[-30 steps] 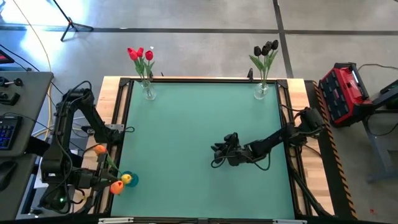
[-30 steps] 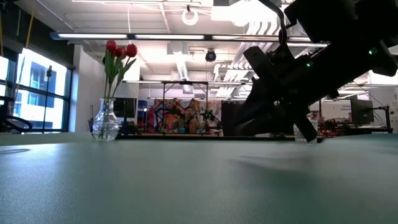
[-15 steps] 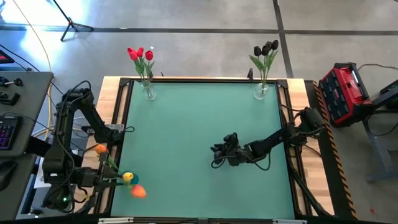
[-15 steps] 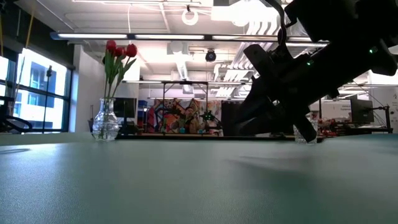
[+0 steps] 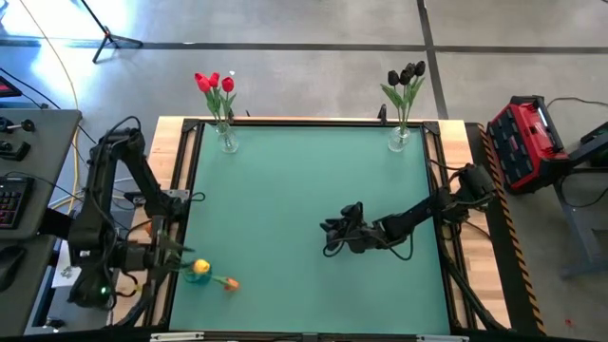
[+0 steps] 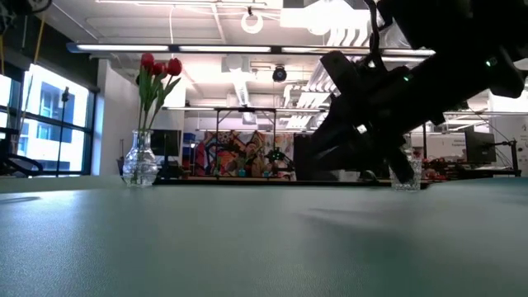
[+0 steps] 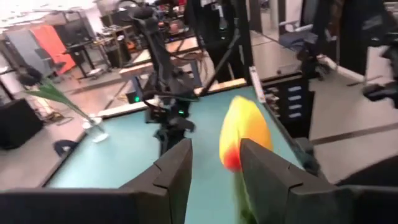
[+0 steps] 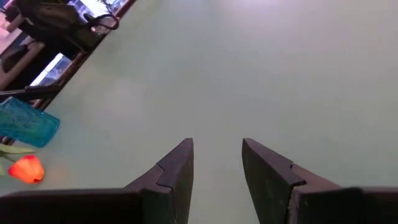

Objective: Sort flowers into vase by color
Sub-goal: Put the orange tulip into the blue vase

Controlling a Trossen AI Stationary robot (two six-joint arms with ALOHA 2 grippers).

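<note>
left gripper at lower left, fingers apart, yellow-orange tulip just beyond them, not pinched | orange tulip lying on the mat by the blue vase | right gripper mid-frame, fingers parted, nothing in it | red tulips upper left, dark tulips upper right, both in glass vases

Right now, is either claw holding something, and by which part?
Nothing appears held. The left claw stands open, with a yellow-orange tulip head loose just beyond it; the right claw is open and empty.
</note>
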